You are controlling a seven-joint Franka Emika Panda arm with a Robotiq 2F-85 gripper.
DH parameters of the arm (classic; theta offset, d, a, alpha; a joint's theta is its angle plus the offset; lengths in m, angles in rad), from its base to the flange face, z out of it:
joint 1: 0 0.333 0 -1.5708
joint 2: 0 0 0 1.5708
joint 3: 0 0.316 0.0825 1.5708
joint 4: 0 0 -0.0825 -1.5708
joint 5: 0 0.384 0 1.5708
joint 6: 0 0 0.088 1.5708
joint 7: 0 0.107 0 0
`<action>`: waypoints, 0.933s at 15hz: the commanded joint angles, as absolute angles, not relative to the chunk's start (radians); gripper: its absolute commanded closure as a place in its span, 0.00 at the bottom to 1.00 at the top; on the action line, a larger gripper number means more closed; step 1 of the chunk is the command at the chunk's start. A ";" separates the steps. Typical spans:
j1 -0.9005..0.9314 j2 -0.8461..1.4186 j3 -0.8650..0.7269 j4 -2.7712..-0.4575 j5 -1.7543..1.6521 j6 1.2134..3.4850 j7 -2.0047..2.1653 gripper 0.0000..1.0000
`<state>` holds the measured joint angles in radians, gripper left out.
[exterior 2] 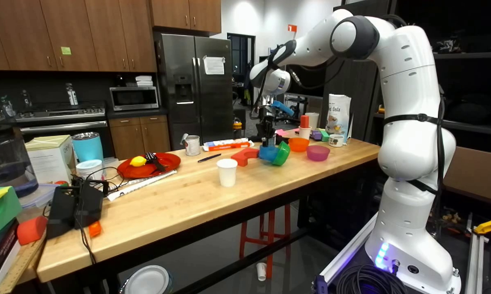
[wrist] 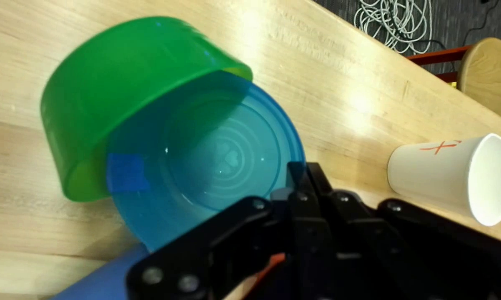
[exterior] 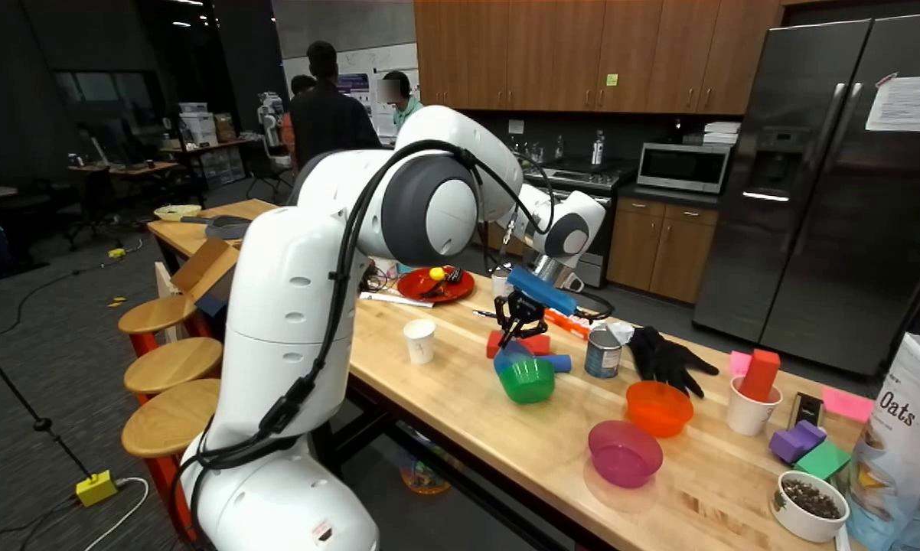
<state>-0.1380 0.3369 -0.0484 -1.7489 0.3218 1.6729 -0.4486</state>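
Claw [wrist: 304, 167] pinching rim of blue bowl [wrist: 250, 154] between long edges of table [exterior 2: 168, 208]; green bowl [wrist: 121, 79] tipped against it. Likely light, slick, springy plastic; best held by rim.

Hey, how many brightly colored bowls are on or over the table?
4: the blue bowl, rim pinched in the gripper; the green bowl, tilted beside it; the orange bowl, by the black glove; and the pink bowl, near the orange. Others may be hidden.
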 commanded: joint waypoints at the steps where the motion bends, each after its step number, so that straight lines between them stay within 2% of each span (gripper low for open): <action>1: -0.150 0.344 -0.044 -1.702 0.289 1.616 -0.418 0.99; 14: -0.124 0.214 -0.054 -1.758 0.143 1.572 -0.266 0.99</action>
